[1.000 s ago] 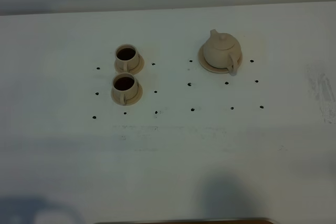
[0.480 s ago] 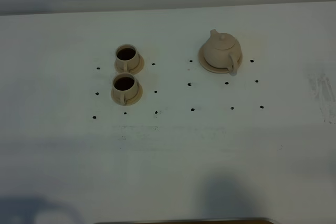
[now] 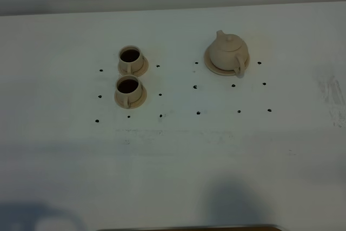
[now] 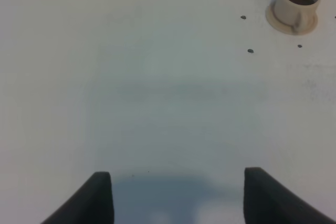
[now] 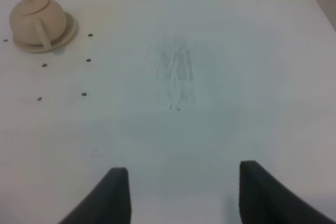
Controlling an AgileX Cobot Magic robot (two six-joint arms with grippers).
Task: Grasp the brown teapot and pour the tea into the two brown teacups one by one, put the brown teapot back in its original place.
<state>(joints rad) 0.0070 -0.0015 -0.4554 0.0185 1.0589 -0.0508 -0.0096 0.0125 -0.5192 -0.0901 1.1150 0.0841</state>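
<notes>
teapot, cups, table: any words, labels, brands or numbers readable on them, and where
None: no text, label, brand or number shows in any view.
The brown teapot and its saucer are plain tan clay.
The two brown teacups are unmarked too.
The white table bears only small black dots, which are marks, not characters.

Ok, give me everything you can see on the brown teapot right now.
The brown teapot is a squat, round, pale tan pot that looks like matte clay. Its knobbed lid is on, the short spout points away from the camera, and the loop handle faces the near edge. It stands upright on its wider flat saucer, right of the two filled teacups. Neither gripper touches it.
</notes>
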